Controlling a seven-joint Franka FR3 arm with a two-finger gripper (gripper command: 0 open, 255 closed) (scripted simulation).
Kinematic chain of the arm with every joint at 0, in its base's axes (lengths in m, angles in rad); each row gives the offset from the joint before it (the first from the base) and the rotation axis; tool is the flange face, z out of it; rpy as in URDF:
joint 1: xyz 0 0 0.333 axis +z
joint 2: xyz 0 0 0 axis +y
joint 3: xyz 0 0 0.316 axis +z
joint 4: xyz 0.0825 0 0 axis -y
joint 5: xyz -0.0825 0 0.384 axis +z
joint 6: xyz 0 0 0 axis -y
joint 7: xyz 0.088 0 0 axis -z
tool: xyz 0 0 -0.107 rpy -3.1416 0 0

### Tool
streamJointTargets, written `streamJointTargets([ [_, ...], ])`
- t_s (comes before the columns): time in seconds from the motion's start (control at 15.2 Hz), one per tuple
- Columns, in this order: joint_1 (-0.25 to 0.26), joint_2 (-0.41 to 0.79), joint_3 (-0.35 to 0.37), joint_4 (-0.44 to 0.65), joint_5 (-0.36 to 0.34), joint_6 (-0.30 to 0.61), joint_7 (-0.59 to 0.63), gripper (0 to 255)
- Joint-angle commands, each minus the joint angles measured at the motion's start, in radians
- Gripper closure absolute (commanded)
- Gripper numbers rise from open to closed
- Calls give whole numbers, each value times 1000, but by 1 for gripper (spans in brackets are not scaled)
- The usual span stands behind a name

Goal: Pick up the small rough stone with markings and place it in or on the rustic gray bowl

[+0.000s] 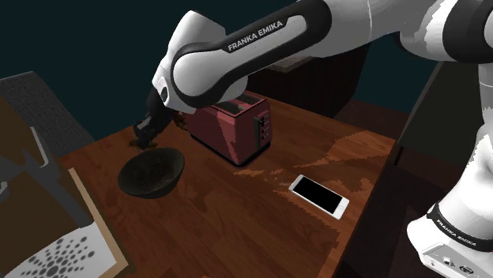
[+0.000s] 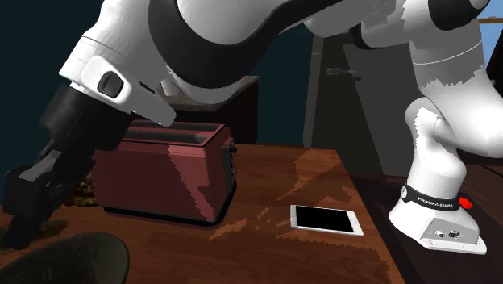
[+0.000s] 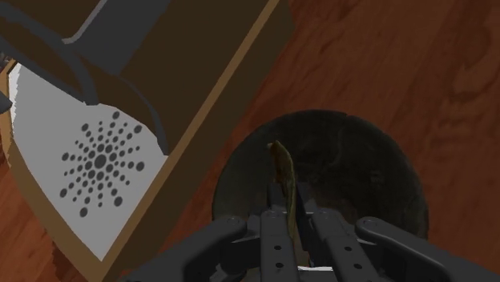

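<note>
Your jaws grip the small brownish stone [image 3: 284, 184], hanging right above the dark bowl [image 3: 377, 172]. Near it on the worktop [image 1: 237, 217] you see 1 red toaster [image 1: 229, 130].

Built of rounded white shells with dark joints along the arm [image 1: 237, 63]. Carries "FRANKA EMIKA" in white letters on 2 black bands. Ends in an all-black gripper [image 3: 291, 215] with 2 slim fingers [image 3: 275, 240]. Stands on a white base [image 2: 439, 230] ringed by a black lettered band, red tab beside it.
</note>
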Motion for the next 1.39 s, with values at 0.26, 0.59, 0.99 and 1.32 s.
streamJointTargets([
  [0.26,37,72,-32,58,5,14,-5,255],
  [0.59,33,101,-26,34,12,64,-26,255],
  [0.99,30,128,-20,19,17,104,-43,255],
  [1.32,30,128,-20,19,17,104,-43,255],
])
